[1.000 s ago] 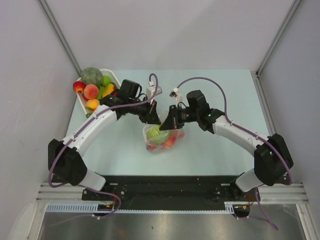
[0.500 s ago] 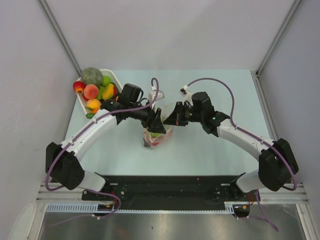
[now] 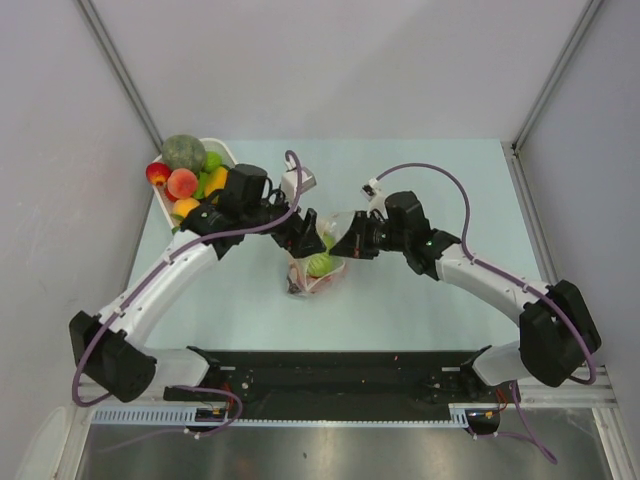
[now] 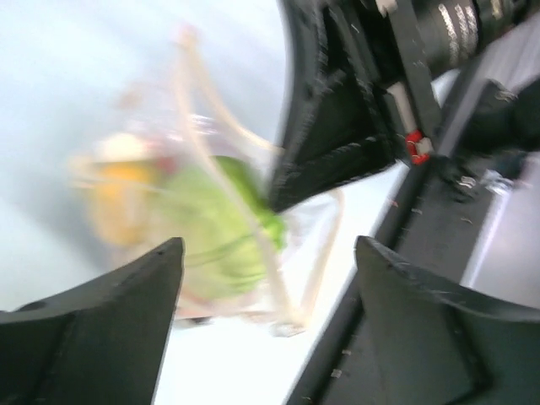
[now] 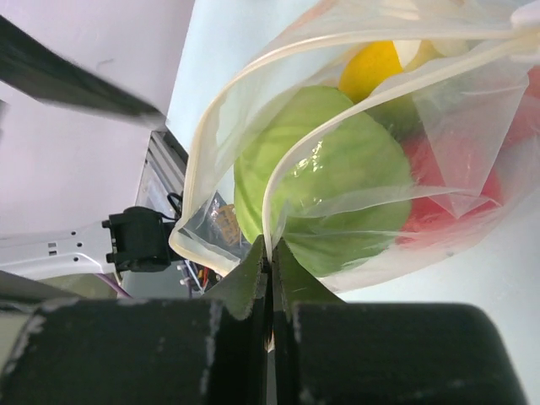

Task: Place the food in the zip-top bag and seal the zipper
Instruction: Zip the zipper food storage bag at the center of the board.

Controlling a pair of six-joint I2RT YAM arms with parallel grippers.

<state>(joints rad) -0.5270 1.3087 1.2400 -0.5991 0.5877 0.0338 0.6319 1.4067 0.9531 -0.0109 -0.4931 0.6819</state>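
Zip-top bag (image 3: 312,282): floppy and slick, and from above it sits between both jaws.
Left wrist: your left gripper (image 4: 270,245) is wide open and empty, bag just ahead. Right wrist: right gripper (image 5: 268,249) is clamped on the mouth rim; I'd pinch the zipper (image 5: 211,110) strip there.

Both grippers crowd the mouth of the zip-top bag (image 3: 318,272): right gripper (image 3: 346,243) clamps its rim, left gripper (image 3: 311,244) sits just left, jaws apart. You've free table (image 3: 450,180) right and near of it; the basket (image 3: 229,150) blocks the far-left corner.
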